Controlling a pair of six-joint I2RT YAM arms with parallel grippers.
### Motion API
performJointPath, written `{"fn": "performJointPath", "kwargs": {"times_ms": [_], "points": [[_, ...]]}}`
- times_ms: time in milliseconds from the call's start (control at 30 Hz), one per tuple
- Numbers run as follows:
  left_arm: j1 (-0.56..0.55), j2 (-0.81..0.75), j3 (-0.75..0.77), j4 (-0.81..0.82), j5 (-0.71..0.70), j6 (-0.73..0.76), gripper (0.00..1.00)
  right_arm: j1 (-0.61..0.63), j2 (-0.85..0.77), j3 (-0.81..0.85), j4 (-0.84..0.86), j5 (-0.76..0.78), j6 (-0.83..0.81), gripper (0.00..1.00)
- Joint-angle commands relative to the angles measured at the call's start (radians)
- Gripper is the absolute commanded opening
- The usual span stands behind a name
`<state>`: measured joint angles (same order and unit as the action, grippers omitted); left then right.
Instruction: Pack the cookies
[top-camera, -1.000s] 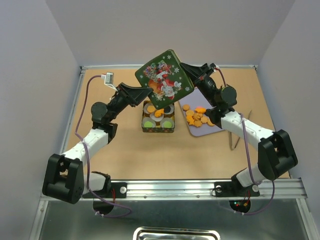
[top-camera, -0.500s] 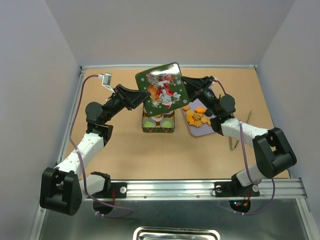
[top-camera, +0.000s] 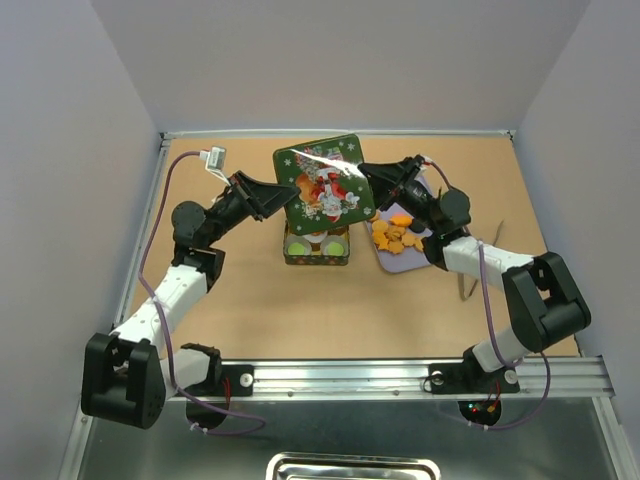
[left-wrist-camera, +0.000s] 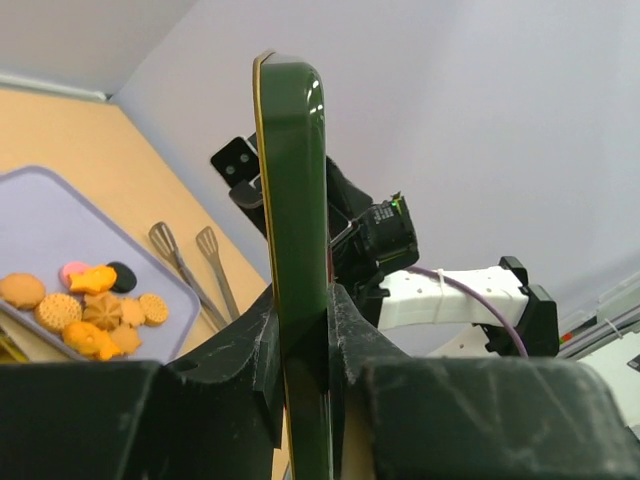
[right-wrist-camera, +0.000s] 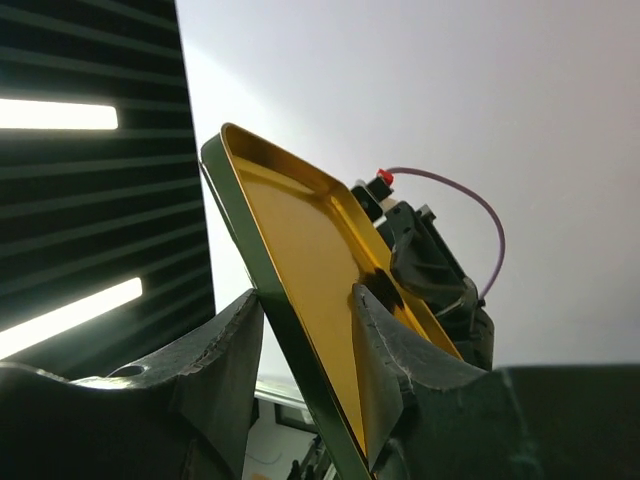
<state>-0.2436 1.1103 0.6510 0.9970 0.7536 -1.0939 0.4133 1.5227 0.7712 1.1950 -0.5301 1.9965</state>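
Note:
A green Christmas tin lid (top-camera: 322, 185) hangs tilted above the open green tin (top-camera: 317, 247), which holds paper cups with a few cookies. My left gripper (top-camera: 285, 196) is shut on the lid's left edge and my right gripper (top-camera: 368, 180) is shut on its right edge. In the left wrist view the lid (left-wrist-camera: 295, 200) stands edge-on between the fingers of the left gripper (left-wrist-camera: 300, 320). In the right wrist view the lid's gold inside (right-wrist-camera: 310, 250) sits in the right gripper (right-wrist-camera: 310, 320). Loose orange cookies (top-camera: 392, 232) lie on a lavender tray (top-camera: 398, 264).
Metal tongs (top-camera: 465, 283) lie right of the tray; they also show in the left wrist view (left-wrist-camera: 190, 260) beside the tray (left-wrist-camera: 50, 220) and its cookies (left-wrist-camera: 95, 310). The table's raised rim (top-camera: 160, 180) runs along the left and back.
Both arms have brought the lid down and flatter, so it now covers more of the tin. The tin and the tray have not moved.

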Motion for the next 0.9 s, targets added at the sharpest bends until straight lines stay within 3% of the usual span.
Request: {"fn": "performJointPath", "kwargs": {"times_ms": [0,133,233,267,300,367,733,867], "points": [[0.016,0.038,0.016,-0.055,0.073,0.094,0.0,0.01,0.001,0.008,-0.038,-0.191,0.131,0.41],[0.021,0.066,0.015,-0.118,0.09,0.121,0.01,0.01,-0.036,0.043,-0.285,-0.272,-0.113,0.41],[0.026,0.083,0.032,-0.188,0.102,0.164,0.01,0.01,-0.07,0.094,-0.594,-0.295,-0.339,0.41],[0.029,0.097,0.042,-0.204,0.11,0.172,0.01,0.01,-0.075,0.115,-0.774,-0.294,-0.404,0.4],[0.03,0.103,0.045,-0.221,0.122,0.175,0.01,0.01,-0.079,0.137,-0.866,-0.288,-0.53,0.39],[0.035,0.121,0.059,-0.26,0.135,0.198,0.01,0.012,-0.078,0.171,-0.981,-0.272,-0.605,0.38],[0.07,0.218,0.091,-0.483,0.174,0.35,0.01,0.012,-0.036,0.114,-1.038,-0.289,-0.682,0.39],[0.096,0.261,0.096,-0.524,0.199,0.377,0.01,0.01,-0.029,0.103,-1.039,-0.304,-0.717,0.54]]}}
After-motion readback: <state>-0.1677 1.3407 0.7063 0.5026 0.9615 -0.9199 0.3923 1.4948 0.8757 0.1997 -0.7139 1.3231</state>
